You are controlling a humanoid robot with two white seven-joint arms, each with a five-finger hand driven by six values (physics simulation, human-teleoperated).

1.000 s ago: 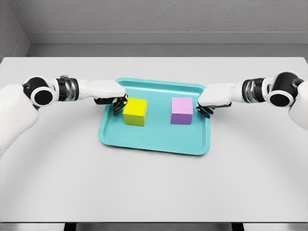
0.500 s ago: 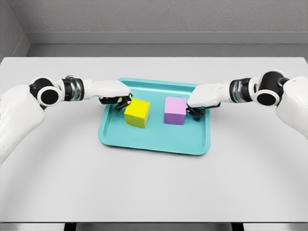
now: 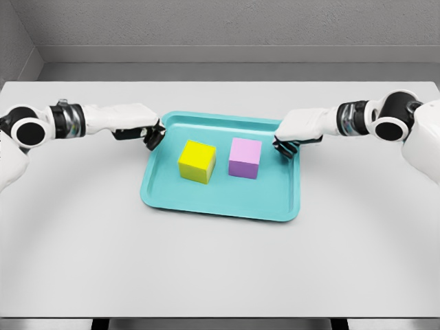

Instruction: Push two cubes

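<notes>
Cubes: a yellow solid-looking cube (image 3: 197,161) and a lilac solid-looking cube (image 3: 245,157) sit near each other, with a narrow gap between them, around the middle of a shallow teal plastic tray (image 3: 220,201) on the pale grey table (image 3: 220,261).
Left hand: the left hand (image 3: 148,134) hangs at the tray's left rim, apart from the yellow cube, fingers curled and holding nothing.
Right hand: the right hand (image 3: 287,145) sits over the tray's right rim, apart from the lilac cube, fingers curled and empty.
Handling: both cubes look rigid, light and smooth-faced, so they should slide easily on the slick tray floor and may turn if nudged off-centre.
Contact point: push flat against the middle of each outer side face, low down, so the cube slides and does not tip.
Risk: the tray itself might shift on the table.
</notes>
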